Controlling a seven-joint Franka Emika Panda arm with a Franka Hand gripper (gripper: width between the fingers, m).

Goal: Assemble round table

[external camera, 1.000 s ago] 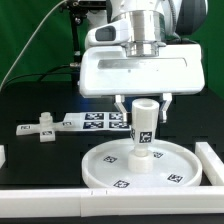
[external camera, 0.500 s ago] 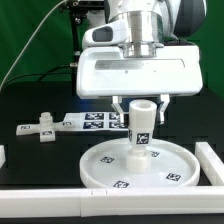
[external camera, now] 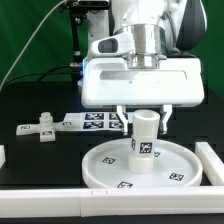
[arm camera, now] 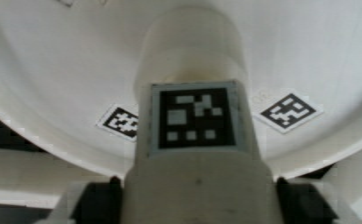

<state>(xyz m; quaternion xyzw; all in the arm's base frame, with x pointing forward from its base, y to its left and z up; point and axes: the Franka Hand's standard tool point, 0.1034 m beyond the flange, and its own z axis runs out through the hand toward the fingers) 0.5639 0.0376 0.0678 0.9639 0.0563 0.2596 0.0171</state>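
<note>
The white disc (external camera: 112, 168) of the round table lies flat on the black table near the front, with black-white tags on its face. The thick white tagged post (external camera: 146, 137) stands upright on the disc's centre. My gripper (external camera: 144, 118) is shut on the post near its top, one finger on each side. In the wrist view the post (arm camera: 197, 110) fills the middle, its tag facing the camera, with the disc (arm camera: 53, 70) behind it and the dark fingers (arm camera: 100, 200) pressed on both sides. The hub shows below the post.
The marker board (external camera: 85, 121) lies behind the disc toward the exterior view's left. A small white tagged part (external camera: 40, 130) sits at its left end. White border bars run along the front (external camera: 40, 206) and at the right (external camera: 212, 162).
The gripper and the post have moved down; the post's base now sits lower on the disc's centre. The disc has turned slightly.
</note>
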